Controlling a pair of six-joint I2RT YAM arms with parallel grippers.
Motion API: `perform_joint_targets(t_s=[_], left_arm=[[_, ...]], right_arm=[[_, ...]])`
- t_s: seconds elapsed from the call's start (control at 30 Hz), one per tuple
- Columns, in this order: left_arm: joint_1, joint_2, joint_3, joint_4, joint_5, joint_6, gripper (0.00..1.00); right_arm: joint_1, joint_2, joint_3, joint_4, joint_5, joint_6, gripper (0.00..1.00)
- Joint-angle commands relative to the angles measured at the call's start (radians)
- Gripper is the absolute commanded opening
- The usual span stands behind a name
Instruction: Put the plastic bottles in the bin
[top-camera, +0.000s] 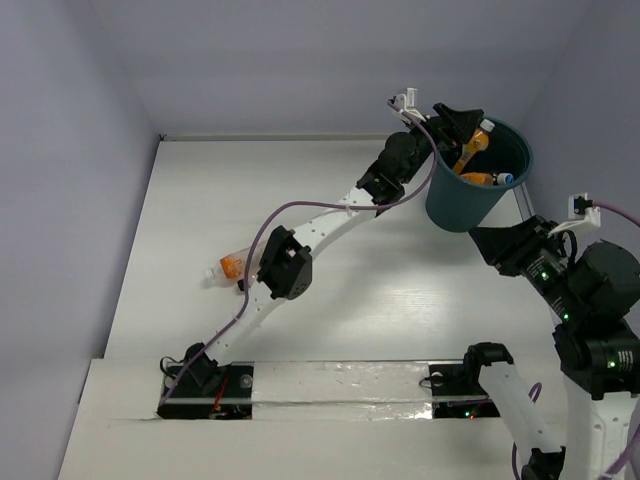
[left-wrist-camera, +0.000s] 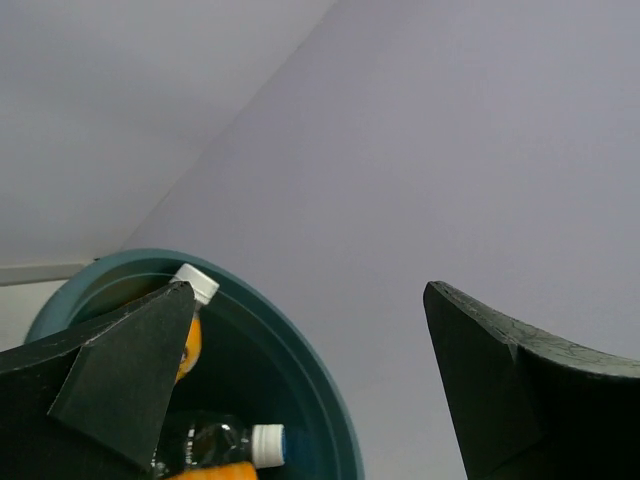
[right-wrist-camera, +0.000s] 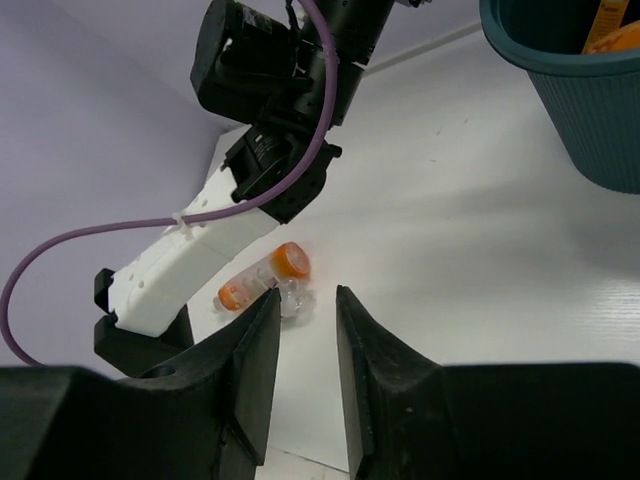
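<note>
Task is partly done. The bin (top-camera: 462, 208) sits at the far right of the table (top-camera: 400, 290) and already has bottles in it. The top view shows an orange bottle (top-camera: 474, 147) leaning against the inner wall and a second bottle (top-camera: 486, 179) lying lower with a white cap. The left wrist view shows the same pair - an orange one with a white cap up the wall, and a darker one with a white cap near the bottom. More may lie underneath; I cannot tell the count.

The left gripper (left-wrist-camera: 309, 288) hangs over the bin's left rim, toward the back, with its jaws spread wide and nothing between them, so it carries no bottle.

The right gripper (right-wrist-camera: 307, 295) is held back on the right side, well apart from any bottle. Its jaws show only a narrow gap, with bare table visible through it, and it holds nothing.

Still left - a bottle on the table (top-camera: 232, 266) at the left side, just beside the left arm's elbow link, lying flat with orange in it and a pale cap. The right wrist view suggests a second, clear bottle touching it, but they are too small to separate for sure.

My read: at least one more pick and drop is needed, and the left arm is the closer one for it.
</note>
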Motion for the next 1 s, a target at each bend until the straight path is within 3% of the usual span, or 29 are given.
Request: perform_joint_targets(t_s=[0.0, 0.13, 0.2, 0.3, 0.37, 0.47, 0.5, 0.57, 0.6, 0.7, 0.87, 0.97], left_arm=[[-0.003, -0.093, 0.030, 0.012, 0.015, 0.088, 0.99], [0.008, -0.208, -0.025, -0.096, 0.020, 0.189, 0.99], [0.020, -0.311, -0.083, -0.162, 0.020, 0.232, 0.99], [0.055, -0.488, -0.241, -0.306, 0.018, 0.301, 0.99], [0.101, -0.593, -0.361, -0.397, 0.024, 0.312, 0.92], [0.191, -0.841, -0.672, -0.465, 0.008, 0.277, 0.76], [0.218, -0.980, -0.840, -0.478, -0.002, 0.257, 0.63], [0.279, -1.113, -0.986, -0.527, -0.035, 0.221, 0.48], [0.342, -1.234, -1.101, -0.550, -0.046, 0.191, 0.37], [0.443, -1.424, -1.259, -0.710, -0.057, 0.163, 0.24], [0.581, -1.606, -1.415, -0.952, -0.042, 0.157, 0.20], [0.644, -1.696, -1.507, -1.014, 0.000, 0.152, 0.21]], right_arm=[[0.006, 0.004, -0.011, 0.069, -0.024, -0.009, 0.33], [0.015, 0.009, -0.023, 0.078, -0.029, -0.022, 0.07], [0.015, 0.030, -0.037, 0.092, -0.041, -0.031, 0.00], [0.024, 0.074, -0.086, 0.115, -0.092, -0.054, 0.00], [0.053, 0.090, -0.127, 0.152, -0.123, -0.051, 0.00], [0.157, 0.133, -0.207, 0.259, -0.095, -0.003, 0.00], [0.282, 0.151, -0.220, 0.320, -0.069, 0.012, 0.00], [0.427, 0.241, -0.232, 0.377, 0.021, 0.049, 0.00], [0.560, 0.284, -0.226, 0.429, 0.044, 0.052, 0.00], [0.702, 0.500, -0.160, 0.489, 0.066, 0.009, 0.00], [0.827, 0.800, 0.022, 0.475, 0.147, -0.016, 0.06], [0.863, 0.919, 0.061, 0.505, 0.228, 0.076, 0.39]])
